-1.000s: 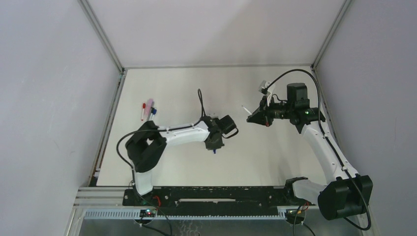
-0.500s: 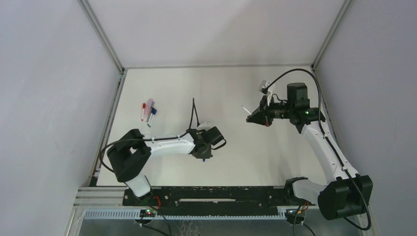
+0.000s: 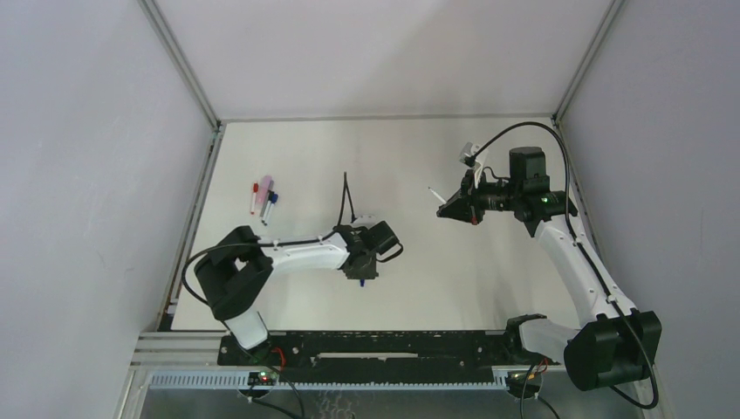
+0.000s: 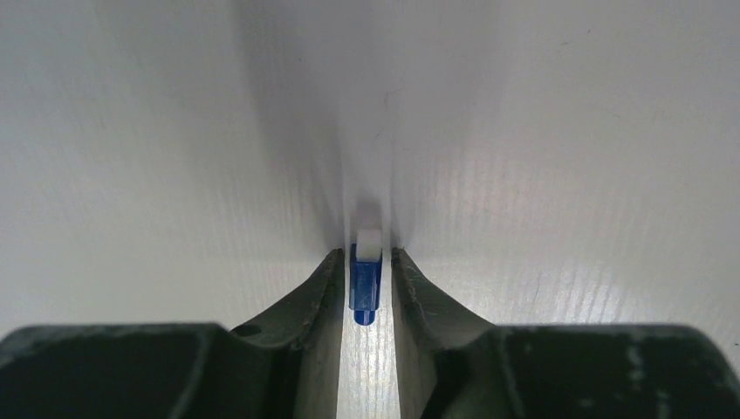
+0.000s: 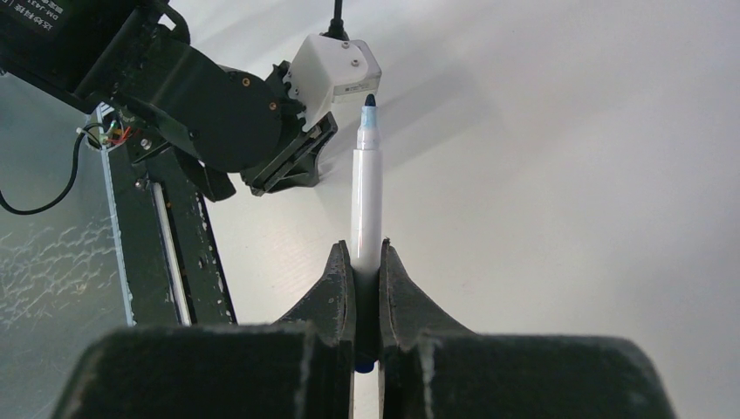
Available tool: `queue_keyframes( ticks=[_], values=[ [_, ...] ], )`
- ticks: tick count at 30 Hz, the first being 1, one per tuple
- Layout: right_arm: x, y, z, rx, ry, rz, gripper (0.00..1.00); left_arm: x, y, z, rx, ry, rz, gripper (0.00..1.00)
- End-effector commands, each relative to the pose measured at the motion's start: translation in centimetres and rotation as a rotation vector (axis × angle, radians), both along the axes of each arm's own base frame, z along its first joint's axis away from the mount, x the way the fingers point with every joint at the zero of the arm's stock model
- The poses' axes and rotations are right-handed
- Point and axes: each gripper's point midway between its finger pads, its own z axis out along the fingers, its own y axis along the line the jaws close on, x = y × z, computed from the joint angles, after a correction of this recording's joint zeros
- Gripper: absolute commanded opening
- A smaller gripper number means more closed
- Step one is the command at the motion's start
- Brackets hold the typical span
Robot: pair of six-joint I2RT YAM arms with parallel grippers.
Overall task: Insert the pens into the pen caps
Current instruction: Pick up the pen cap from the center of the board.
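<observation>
My right gripper point(image 5: 366, 255) clamps the blue-and-white pen point(image 5: 366, 183), tip aimed straight ahead toward my left gripper point(image 4: 366, 256), which is slightly open around the blue cap point(image 4: 366, 288).

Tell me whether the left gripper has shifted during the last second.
Yes. The left gripper, slightly open around the small blue cap, has drawn nearer the black base rail and slightly left.
</observation>
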Motion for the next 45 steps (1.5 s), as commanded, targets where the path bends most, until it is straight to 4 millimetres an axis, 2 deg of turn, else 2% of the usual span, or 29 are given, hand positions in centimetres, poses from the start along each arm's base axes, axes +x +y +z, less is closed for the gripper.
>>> queue_keyframes(
  ticks=[1, 10, 15, 19, 22, 25, 30, 33, 38, 41, 45],
  values=[
    [0.2, 0.1, 1.5, 0.023, -0.045, 0.009, 0.0, -1.5, 3.0, -2.3, 0.156, 0.1, -0.002, 0.29],
    [0.0, 0.1, 1.7, 0.026, -0.05, 0.011, 0.0, -2.1, 3.3, -3.2, 0.201, 0.153, -0.04, 0.23],
    [0.0, 0.1, 1.7, 0.028, -0.051, 0.013, 0.0, -2.2, 3.1, -3.3, 0.193, 0.161, -0.052, 0.1],
    [-0.1, 0.2, 1.8, 0.033, -0.049, 0.02, 0.0, -1.5, 2.7, -1.9, 0.151, 0.108, -0.043, 0.0],
    [-0.4, 0.3, 2.0, 0.04, -0.051, 0.03, 0.0, -0.3, 1.5, 0.2, 0.07, 0.026, -0.034, 0.0],
    [-0.7, 0.3, 2.4, 0.047, -0.064, 0.042, 0.0, 1.3, -0.2, 4.1, -0.066, -0.108, -0.035, 0.0],
    [-1.6, 0.4, 3.2, 0.057, -0.096, 0.066, 0.0, 3.0, -3.5, 11.7, -0.405, -0.39, -0.103, 0.0],
    [-2.3, 0.4, 4.0, 0.066, -0.132, 0.083, 0.02, 3.4, -4.1, 16.4, -0.604, -0.58, -0.144, 0.0],
    [-3.2, 0.8, 6.8, 0.111, -0.236, 0.111, 0.0, 3.2, -3.0, 25.6, -0.811, -0.933, -0.246, 0.0],
    [-4.1, 1.5, 9.2, 0.171, -0.253, 0.195, 0.0, 3.2, -1.6, 31.0, -0.811, -1.134, -0.302, 0.0],
    [-5.2, 2.4, 12.0, 0.241, -0.207, 0.306, 0.0, 3.5, -0.4, 36.8, -0.817, -1.308, -0.318, 0.0]
  ],
)
